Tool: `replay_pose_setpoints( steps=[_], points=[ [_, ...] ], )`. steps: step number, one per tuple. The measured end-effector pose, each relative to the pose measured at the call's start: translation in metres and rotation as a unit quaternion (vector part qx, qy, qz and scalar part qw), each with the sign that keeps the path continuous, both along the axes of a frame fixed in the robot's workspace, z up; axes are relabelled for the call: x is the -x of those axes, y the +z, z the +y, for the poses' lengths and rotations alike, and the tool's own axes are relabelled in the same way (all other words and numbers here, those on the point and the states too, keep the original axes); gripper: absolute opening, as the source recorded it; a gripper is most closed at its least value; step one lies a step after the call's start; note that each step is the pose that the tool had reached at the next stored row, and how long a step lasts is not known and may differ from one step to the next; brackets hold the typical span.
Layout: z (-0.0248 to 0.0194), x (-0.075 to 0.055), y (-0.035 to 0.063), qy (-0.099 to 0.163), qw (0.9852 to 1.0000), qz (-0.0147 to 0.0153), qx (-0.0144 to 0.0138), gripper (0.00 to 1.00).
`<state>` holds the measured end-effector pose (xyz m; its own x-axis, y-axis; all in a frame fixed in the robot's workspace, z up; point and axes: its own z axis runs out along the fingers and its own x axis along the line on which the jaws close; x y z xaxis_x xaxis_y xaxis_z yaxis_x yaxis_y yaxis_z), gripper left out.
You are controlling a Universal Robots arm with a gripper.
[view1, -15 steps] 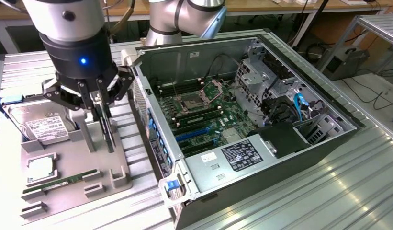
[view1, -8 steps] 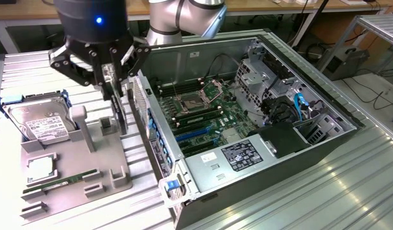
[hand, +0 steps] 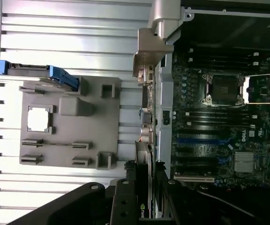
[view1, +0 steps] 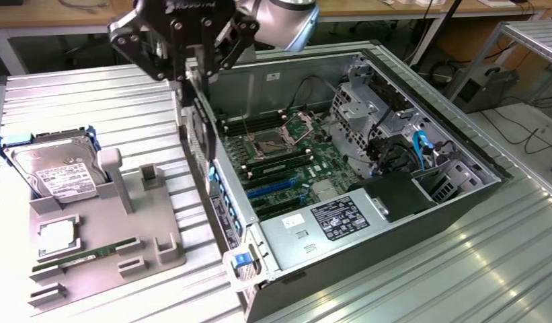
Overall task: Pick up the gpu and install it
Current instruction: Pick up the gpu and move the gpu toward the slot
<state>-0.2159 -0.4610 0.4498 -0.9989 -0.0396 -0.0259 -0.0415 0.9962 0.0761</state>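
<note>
The gpu [view1: 201, 134] hangs upright, a thin dark card, with my gripper [view1: 197, 70] shut on its upper edge. It hovers over the wall of the open computer case [view1: 437, 222] on the exterior view's left, just outside the motherboard [view1: 294, 161]. The motherboard's blue expansion slots [view1: 273, 186] lie inside the case, beyond the card's lower end. In the wrist view the gpu [hand: 144, 154] shows edge-on between the black fingers [hand: 125, 197], running along the case wall beside the motherboard [hand: 219, 140]. Its dark end [hand: 148, 58] is farthest from my gripper [hand: 144, 187].
A grey parts holder [view1: 123, 222] lies on the ribbed metal table at the exterior view's left. It carries a hard drive with blue rails [view1: 56, 171], a processor [view1: 58, 237] and a green memory stick [view1: 83, 258]. Drive cages and cables [view1: 410, 155] fill the case's far side.
</note>
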Motion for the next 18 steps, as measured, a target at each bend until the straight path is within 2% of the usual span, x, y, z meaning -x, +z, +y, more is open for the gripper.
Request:
replay_pose_setpoints(
  steps=[3, 10, 13, 18],
  points=[
    [-0.0008, -0.02, 0.0077, 0.0, 1.0, 0.0007, -0.0026, 0.26],
    [-0.0008, -0.063, 0.0075, 0.0, 1.0, 0.0029, -0.0032, 0.26],
    [-0.0006, -0.085, 0.0004, 0.0, 1.0, 0.0046, -0.0024, 0.26],
    [-0.0001, -0.112, -0.01, 0.0, 1.0, 0.0053, 0.0, 0.26]
  ],
)
